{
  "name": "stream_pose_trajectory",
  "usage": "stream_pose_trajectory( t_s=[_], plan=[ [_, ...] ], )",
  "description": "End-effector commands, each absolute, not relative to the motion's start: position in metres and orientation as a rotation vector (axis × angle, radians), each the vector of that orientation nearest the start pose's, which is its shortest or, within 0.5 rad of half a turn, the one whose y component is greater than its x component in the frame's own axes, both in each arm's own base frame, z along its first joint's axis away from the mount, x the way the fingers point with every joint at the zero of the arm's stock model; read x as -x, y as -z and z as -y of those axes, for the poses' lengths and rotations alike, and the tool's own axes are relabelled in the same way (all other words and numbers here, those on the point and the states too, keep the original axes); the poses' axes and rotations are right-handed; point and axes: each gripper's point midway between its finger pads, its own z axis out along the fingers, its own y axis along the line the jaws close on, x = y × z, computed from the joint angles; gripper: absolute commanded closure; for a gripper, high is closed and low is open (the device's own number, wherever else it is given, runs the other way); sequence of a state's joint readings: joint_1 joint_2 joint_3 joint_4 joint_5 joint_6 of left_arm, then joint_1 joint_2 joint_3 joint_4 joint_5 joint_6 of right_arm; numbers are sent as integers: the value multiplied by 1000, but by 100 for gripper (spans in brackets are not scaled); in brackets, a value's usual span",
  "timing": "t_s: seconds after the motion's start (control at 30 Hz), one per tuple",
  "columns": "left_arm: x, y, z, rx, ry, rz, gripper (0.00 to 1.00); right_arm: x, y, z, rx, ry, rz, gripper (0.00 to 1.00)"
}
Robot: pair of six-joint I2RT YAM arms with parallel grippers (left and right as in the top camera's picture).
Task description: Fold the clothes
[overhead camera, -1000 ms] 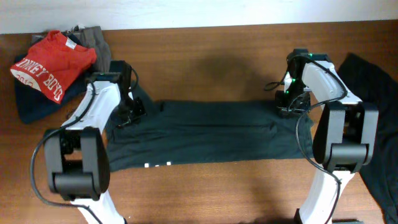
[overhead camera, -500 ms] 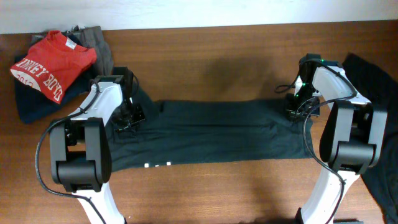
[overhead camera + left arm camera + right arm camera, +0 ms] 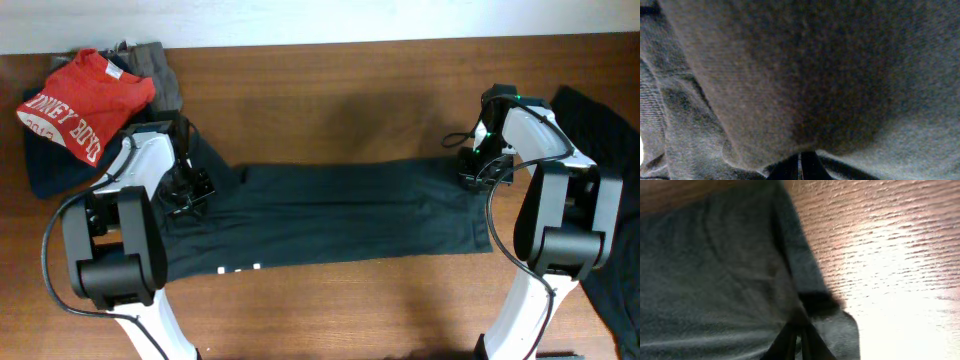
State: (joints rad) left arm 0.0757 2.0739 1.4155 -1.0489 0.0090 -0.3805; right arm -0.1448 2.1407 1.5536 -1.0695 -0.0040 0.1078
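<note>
A black T-shirt [image 3: 330,215] lies folded into a long band across the wooden table [image 3: 330,110]. A bit of white lettering [image 3: 238,268] shows at its front edge. My left gripper [image 3: 186,190] is at the band's left end, shut on the cloth. In the left wrist view dark fabric [image 3: 805,75] fills the frame, bunched over the closed jaws of my left gripper [image 3: 800,169]. My right gripper [image 3: 478,172] is at the band's far right corner. In the right wrist view my right gripper [image 3: 799,341] pinches the shirt's hem [image 3: 800,275], with bare wood beside it.
A pile of clothes sits at the back left: a red shirt with white lettering [image 3: 85,100] on top, grey fabric [image 3: 152,62] behind it, navy fabric [image 3: 55,170] beneath. Another black garment [image 3: 612,150] hangs off the right edge of the table.
My left gripper has moved left, drawing the shirt's left end with it. My right gripper shifted right earlier and now holds still. The band lies farther left and flatter.
</note>
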Motion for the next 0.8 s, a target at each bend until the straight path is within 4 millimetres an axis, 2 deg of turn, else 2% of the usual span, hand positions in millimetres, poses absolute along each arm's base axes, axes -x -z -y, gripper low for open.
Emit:
stream_pose_trajectory(
  t_s=[0.0, 0.1, 0.23, 0.3, 0.37, 0.4, 0.43, 0.47, 0.5, 0.57, 0.63, 0.77],
  plan=[
    [-324, 25, -53, 755, -225, -3258, 95, -374, 0, 60, -426, 22, -3202, 91],
    [-326, 23, -53, 753, -222, -3253, 99, -377, -3, 61, -425, 22, -3193, 95],
    [-335, 7, -54, 750, -214, -3224, 99, -385, -22, 62, -473, 24, -3174, 95],
    [-344, -13, -54, 744, -204, -3191, 99, -394, -48, 64, -503, 26, -3150, 94],
    [-352, -42, -54, 731, -191, -3139, 99, -403, -82, 65, -501, 26, -3119, 93],
    [-354, -52, -54, 727, -185, -3117, 98, -406, -97, 65, -500, 26, -3108, 89],
    [-356, -65, -54, 722, -176, -3087, 92, -406, -114, 65, -498, 25, -3099, 80],
    [-356, -74, -54, 719, -170, -3065, 80, -406, -122, 65, -497, 25, -3098, 66],
    [-356, -83, -54, 715, -164, -3042, 63, -403, -135, 66, -497, 31, -3099, 35],
    [-354, -97, -54, 711, -156, -3015, 41, -398, -146, 69, -498, 74, -3109, 18],
    [-352, -103, -54, 710, -154, -3005, 30, -393, -148, 73, -498, 114, -3121, 14],
    [-348, -119, -51, 705, -129, -2978, 27, -376, -151, 84, -506, 225, -3176, 8]
  ],
)
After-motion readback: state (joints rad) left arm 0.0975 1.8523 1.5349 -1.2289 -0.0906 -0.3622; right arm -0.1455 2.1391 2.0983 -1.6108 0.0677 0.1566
